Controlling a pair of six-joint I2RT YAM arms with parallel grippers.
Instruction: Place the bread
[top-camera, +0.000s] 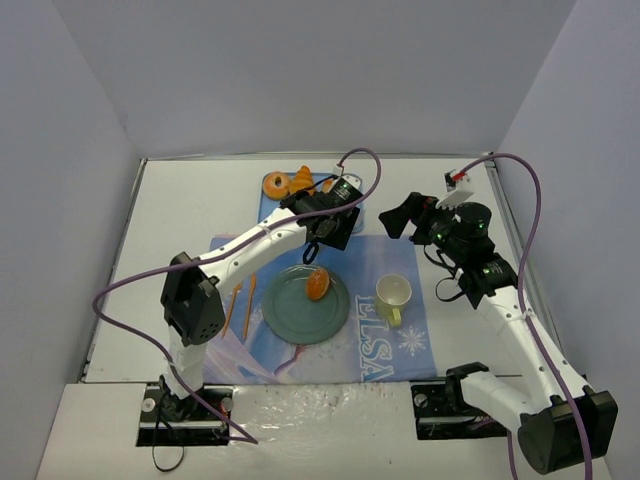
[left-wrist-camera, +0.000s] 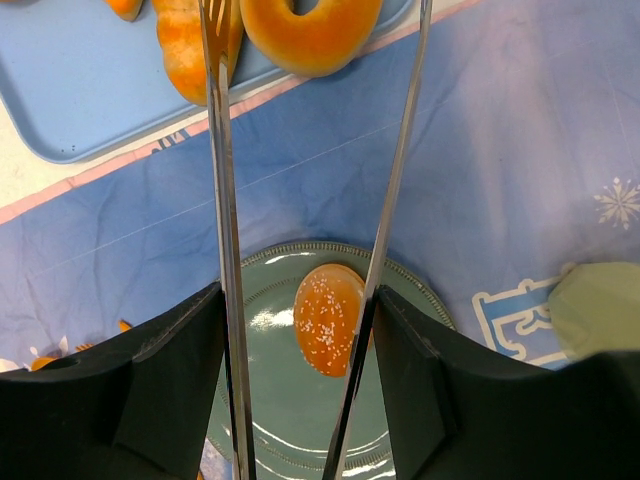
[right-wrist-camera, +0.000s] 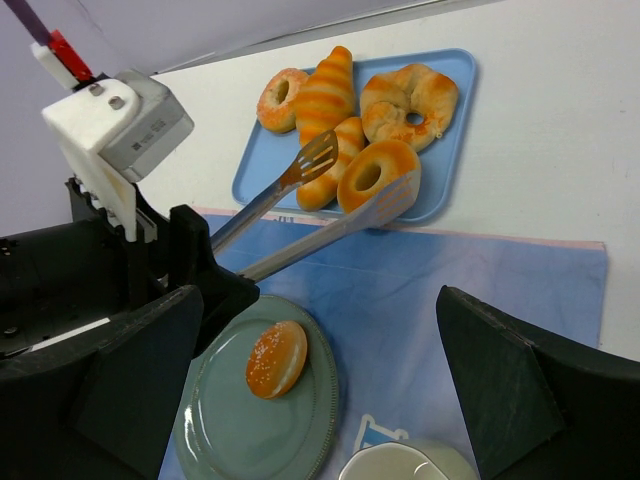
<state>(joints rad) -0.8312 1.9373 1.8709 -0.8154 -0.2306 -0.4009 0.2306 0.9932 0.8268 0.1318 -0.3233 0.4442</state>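
Gripping tongs w/ left gripper half shut, tong tips wide apart & empty out front over tray, w/ bun lying on plate just below gripper.

Top camera sat high behind near edge of desk, looking down. Left wrist: close above plate, facing down. Right wrist: oblique, farther off. All shared plate.

bun: on the plate
tray: behind the plate, under my tongs' tips
cup: right of the plate
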